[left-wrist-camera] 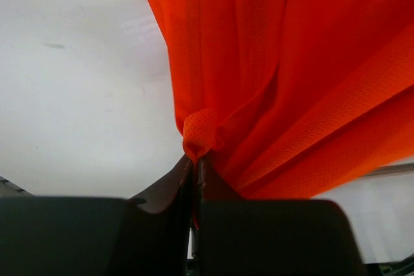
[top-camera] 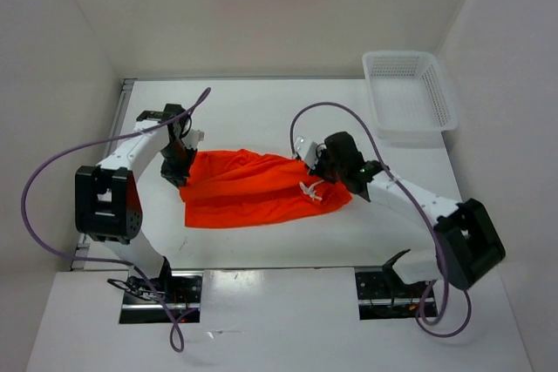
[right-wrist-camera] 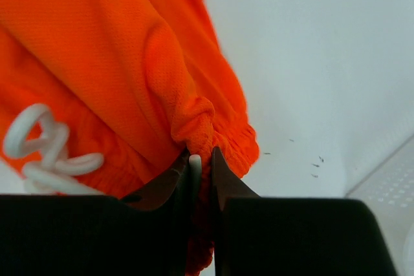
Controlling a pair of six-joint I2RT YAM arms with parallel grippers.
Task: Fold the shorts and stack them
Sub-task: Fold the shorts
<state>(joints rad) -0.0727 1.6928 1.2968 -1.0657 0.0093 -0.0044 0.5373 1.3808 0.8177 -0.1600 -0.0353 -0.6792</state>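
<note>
The shorts (top-camera: pixel 257 189) lie across mid bench (top-camera: pixel 261 111), btw the two arms, stretched left-right w/ long folds running along the cloth. At their left end sits the left claw (top-camera: pixel 179 167). In the wrist view its fingers are pinched nearly together on a small bunched tab of orange mesh, and the fabric fans up and right from the pinch. At the other end, waistband side, is the right claw (top-camera: pixel 318 167). Its wrist view shows the fingers clamped on a gathered lump of the elastic edge, w/ only a thin gap and cloth filling it. The white drawstring (top-camera: pixel 309 191) lies looped on the fabric just beside the right claw. Can't tell whether the gripped ends are lifted off the bench. A white mesh basket (top-camera: pixel 408 93) stands at the far-right corner, well apart from the shorts.
</note>
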